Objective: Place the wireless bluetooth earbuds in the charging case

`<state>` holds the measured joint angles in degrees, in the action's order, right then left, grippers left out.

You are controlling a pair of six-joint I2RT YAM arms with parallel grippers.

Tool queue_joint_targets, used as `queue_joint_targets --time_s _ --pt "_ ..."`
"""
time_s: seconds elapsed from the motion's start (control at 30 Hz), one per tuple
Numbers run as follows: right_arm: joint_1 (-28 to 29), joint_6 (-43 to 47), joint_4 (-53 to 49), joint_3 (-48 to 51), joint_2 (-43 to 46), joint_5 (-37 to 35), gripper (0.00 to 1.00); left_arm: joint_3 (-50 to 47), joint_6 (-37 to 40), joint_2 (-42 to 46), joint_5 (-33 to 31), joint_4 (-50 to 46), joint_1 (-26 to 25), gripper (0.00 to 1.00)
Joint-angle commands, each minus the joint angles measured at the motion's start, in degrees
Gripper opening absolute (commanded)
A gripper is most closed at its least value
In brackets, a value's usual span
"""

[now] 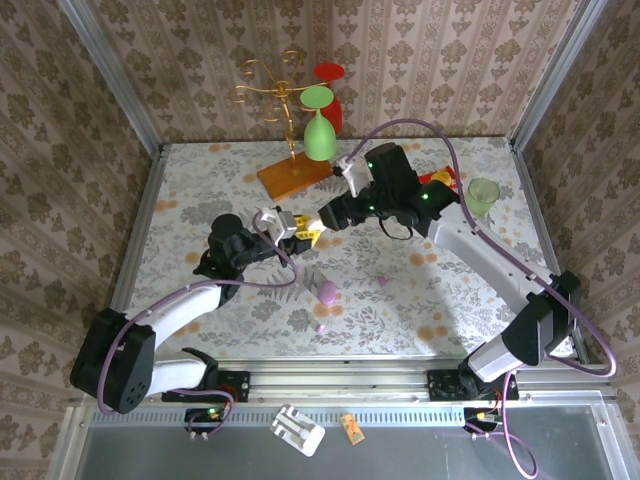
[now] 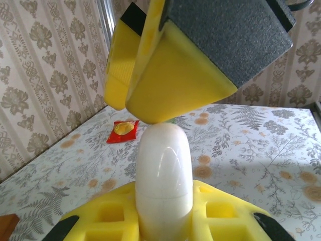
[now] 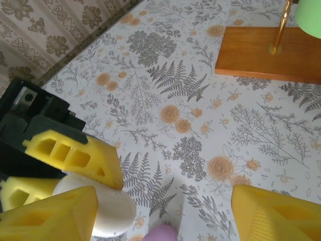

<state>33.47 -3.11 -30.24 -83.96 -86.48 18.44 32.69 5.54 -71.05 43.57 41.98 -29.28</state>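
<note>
Earbuds (image 1: 383, 280) lie loose on tabletop (image 1: 200, 200), apart from charging case (image 1: 327, 292); none inserted. Left gripper (image 1: 298, 228) clamps white rounded object (image 2: 164, 175). Right gripper (image 3: 165, 213) gapes wide, empty, one finger touching that object. Insertion apparently not begun. Next move calls for fine pinch on tiny bud.

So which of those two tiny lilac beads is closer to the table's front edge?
The near bud, just in front of the bigger lilac piece; the far bud sits further back, off to that piece's right.
</note>
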Motion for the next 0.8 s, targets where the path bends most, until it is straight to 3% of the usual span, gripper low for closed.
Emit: queue_joint_targets --time_s 0.0,0.07,0.17,0.33,0.43,0.57,0.77 --pt "-1.0 1.2 4.5 4.3 4.1 3.5 0.72 2.8 -4.3 -0.1 3.0 1.6 0.2 0.05" --pt "-1.7 2.7 9.0 8.1 6.2 6.8 0.72 2.8 -6.2 0.3 4.3 1.4 0.2 0.05" --pt "-3.6 5.7 13.7 12.4 9.2 17.4 0.75 2.9 -9.3 1.1 6.5 0.8 0.2 0.05" --pt "-5.5 13.3 13.6 13.4 8.4 32.0 0.72 3.9 -12.8 2.0 12.3 -3.1 0.2 0.05" --pt "-5.3 15.0 12.5 13.1 7.4 32.5 0.58 4.1 -14.4 2.1 13.5 -3.5 0.0 0.06" --pt "-5.3 17.8 8.3 10.7 4.5 36.3 0.53 4.6 -15.8 2.1 13.4 -3.2 -0.3 0.08" --pt "-5.3 18.9 7.7 10.6 3.1 35.9 0.45 5.5 -17.5 1.3 13.7 -1.6 -0.5 0.09"
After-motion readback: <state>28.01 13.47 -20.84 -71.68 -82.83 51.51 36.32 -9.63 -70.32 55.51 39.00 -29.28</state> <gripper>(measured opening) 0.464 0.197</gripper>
